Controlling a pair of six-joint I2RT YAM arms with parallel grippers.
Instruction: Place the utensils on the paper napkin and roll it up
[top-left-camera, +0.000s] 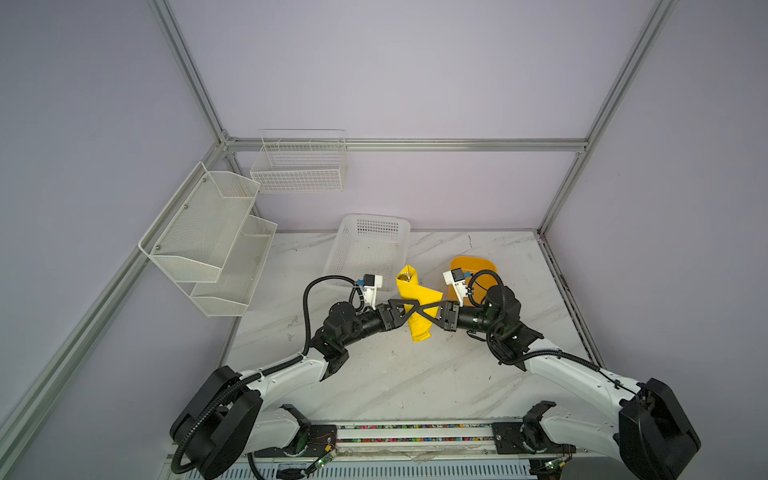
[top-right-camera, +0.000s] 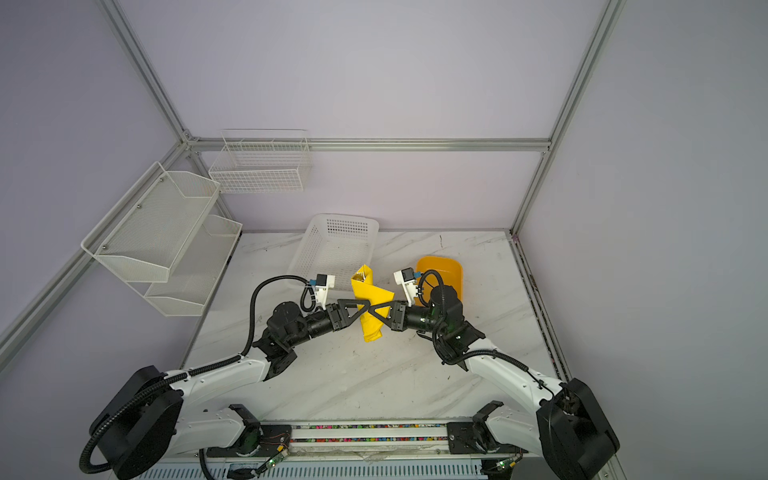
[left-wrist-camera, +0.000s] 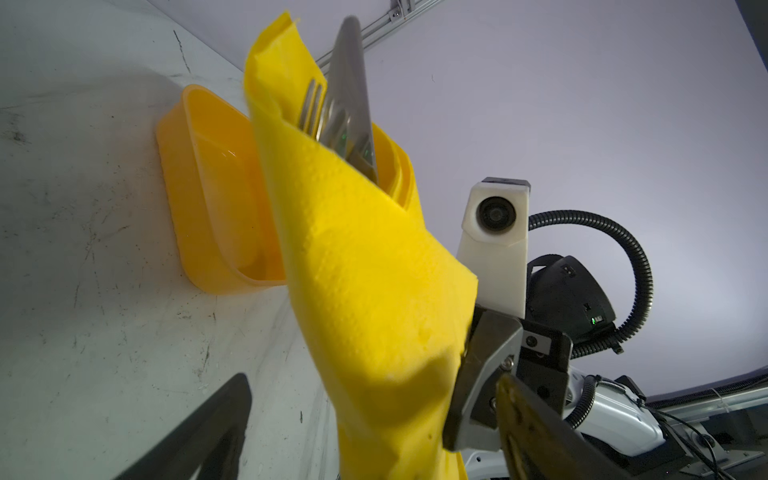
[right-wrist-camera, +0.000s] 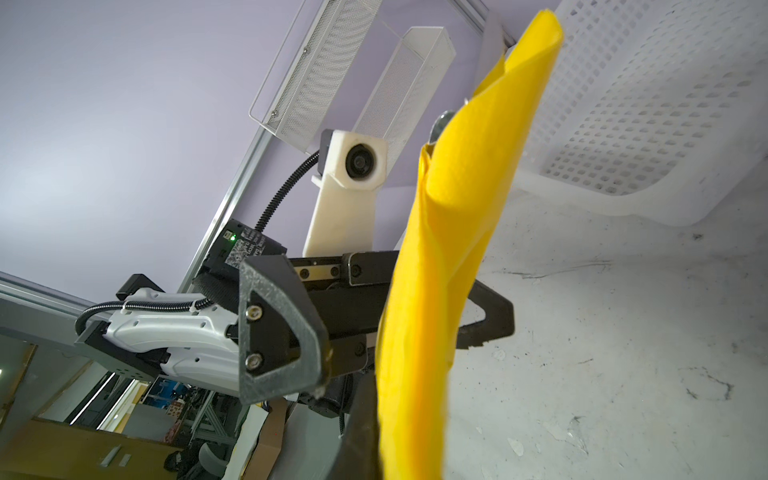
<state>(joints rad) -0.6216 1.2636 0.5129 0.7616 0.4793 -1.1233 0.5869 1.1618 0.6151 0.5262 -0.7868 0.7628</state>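
Our right gripper (left-wrist-camera: 467, 357) pinches the rolled napkin (top-left-camera: 417, 299), utensils (left-wrist-camera: 345, 112) inside; left gripper (right-wrist-camera: 395, 361) gapes wide around it, probably not touching. We'd close it gently, no crushing.

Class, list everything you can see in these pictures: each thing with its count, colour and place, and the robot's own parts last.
paper napkin: one, bright yellow, rolled, held up between the grippers.
utensils: count unclear, silver, poking from the roll's top; fork tines show.
tub: one, orange-yellow, on the table behind the right arm.
plastic basket: one, white, at the back of the table.
wire basket: one, white, on the back wall.
mesh shelf: one, white, two tiers, on the left wall.
table: one, white marble, scuffed.
left gripper: one, black, open around the roll.
right gripper: one, black, shut on the napkin.
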